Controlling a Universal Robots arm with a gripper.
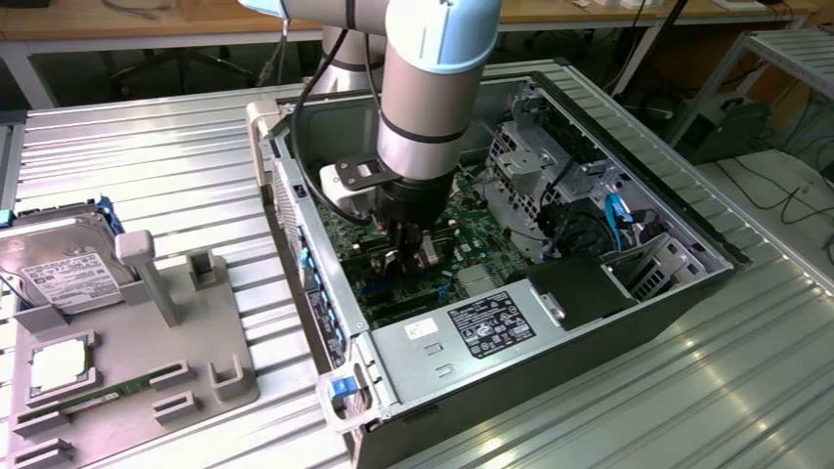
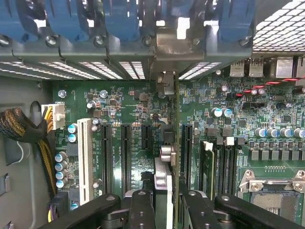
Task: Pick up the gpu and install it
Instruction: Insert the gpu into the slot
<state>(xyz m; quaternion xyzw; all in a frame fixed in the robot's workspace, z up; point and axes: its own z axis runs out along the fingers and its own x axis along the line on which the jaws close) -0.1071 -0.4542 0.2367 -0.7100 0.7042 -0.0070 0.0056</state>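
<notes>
The pincer (image 2: 169, 212) is clenched on the graphics card (image 2: 176, 133). Its black fingers (image 2: 143, 210) press on either face so the card stands on edge. Seen edge-on, the card is a thin green strip with small silver parts on one side. That hold suits the job: an upright card can go straight down into a slot, and it lines up along one of the long black slots (image 2: 187, 148) on the green circuit board (image 2: 138, 102). Its metal end reaches the row of blue plastic clips (image 2: 119, 19) and punched grilles at the back wall. I cannot tell whether it is pushed fully home.

In the exterior view the pincer (image 1: 410, 230) hangs from the arm deep inside the open computer case (image 1: 678, 269), near its middle. The case lies on its side, which leaves the board facing up and open to a reach from above.

Toward the near end of the case sits the grey steel power box (image 1: 456, 342) with a black label. On the exterior view's left, well apart from the case, a grey moulded holder (image 1: 144, 371) props up a shiny hard drive (image 1: 65, 264). Both rest on a ribbed metal table (image 1: 156, 156).
</notes>
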